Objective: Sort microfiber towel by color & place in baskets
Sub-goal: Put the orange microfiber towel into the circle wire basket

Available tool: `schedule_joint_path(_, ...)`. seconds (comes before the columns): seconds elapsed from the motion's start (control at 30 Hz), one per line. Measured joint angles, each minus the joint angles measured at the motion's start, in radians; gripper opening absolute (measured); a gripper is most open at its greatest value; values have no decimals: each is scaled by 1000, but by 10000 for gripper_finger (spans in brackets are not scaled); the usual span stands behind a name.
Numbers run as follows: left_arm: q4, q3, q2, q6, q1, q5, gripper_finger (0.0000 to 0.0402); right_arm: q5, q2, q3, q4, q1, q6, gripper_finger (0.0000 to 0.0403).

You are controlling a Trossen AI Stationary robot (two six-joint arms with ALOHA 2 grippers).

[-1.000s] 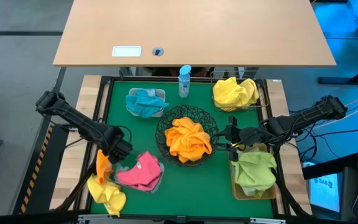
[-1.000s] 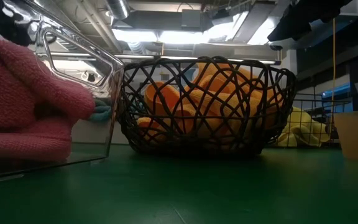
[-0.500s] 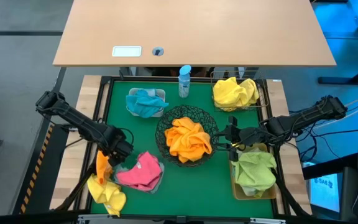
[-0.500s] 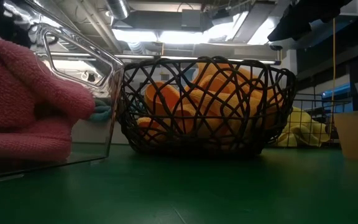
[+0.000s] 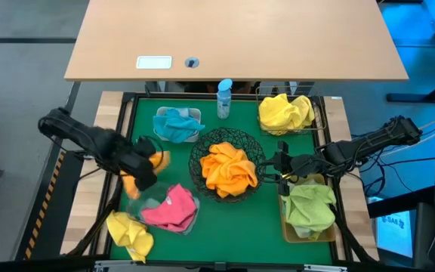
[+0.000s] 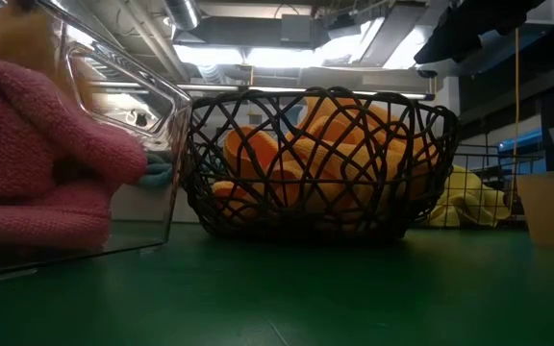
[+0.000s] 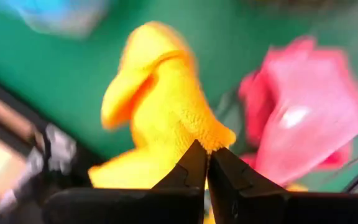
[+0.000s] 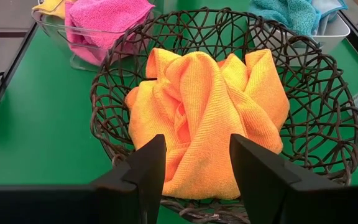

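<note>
My left gripper is shut on an orange towel, above the table's left side next to the clear tray that holds a pink towel. A yellow towel lies at the near left corner. The round black mesh bowl holds orange towels. My right gripper stands open at the bowl's right rim, with nothing between its fingers. My left gripper pinches a bunched peak of the orange towel between its two fingertips, coming from above and pointing down. The towel hangs slack below the fingers, lifted off the yellow towel; one layer or several, I cannot tell.
A white tub with a teal towel stands at the far left. At the far right a square wire basket holds a yellow towel. A tan bin with a green towel is at the near right. A blue-capped bottle stands at the far edge.
My left gripper has risen and gone a little toward the far edge, tipping to point more steeply down, with the orange towel in its hold. The towel has come up off the yellow towel at the near left corner and now hangs beside the clear tray.
</note>
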Motion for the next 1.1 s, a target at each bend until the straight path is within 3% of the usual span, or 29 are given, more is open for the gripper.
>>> schedule_joint_path(0.3,84,274,-9,6,0,-445,1,0,0,0,0,0,0,176)
schedule_joint_path(0.53,469,295,3,271,2,-583,0,0,0,0,1,0,0,176)
schedule_joint_path(0.8,931,295,69,638,66,-547,0,0,0,0,1,0,0,176)
schedule_joint_path(1.1,977,295,191,678,181,-359,0,0,-4,0,0,0,0,176)
